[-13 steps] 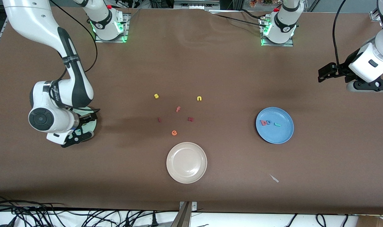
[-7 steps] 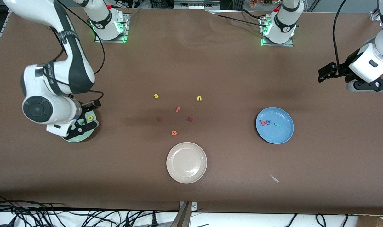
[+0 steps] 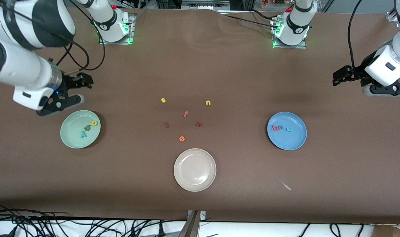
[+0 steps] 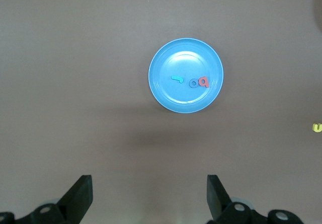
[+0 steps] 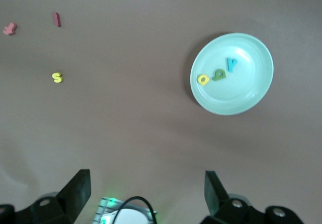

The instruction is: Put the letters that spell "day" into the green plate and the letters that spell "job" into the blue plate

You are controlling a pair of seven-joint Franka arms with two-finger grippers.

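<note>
Front view: green plate (image 3: 68, 140) lies near the open, empty right hand (image 3: 75, 90).

Green plate (image 5: 240, 97) holds 3 letters (image 5: 217, 74); yellow "s" (image 5: 58, 77) on table (image 5: 126, 123), well apart.

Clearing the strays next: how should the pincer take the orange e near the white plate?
Come straight down on the orange e; it lies flat, clear of the white plate. Close the fingers across its outer edges, since nothing stands up to pinch. It looks thin, so go low.
</note>
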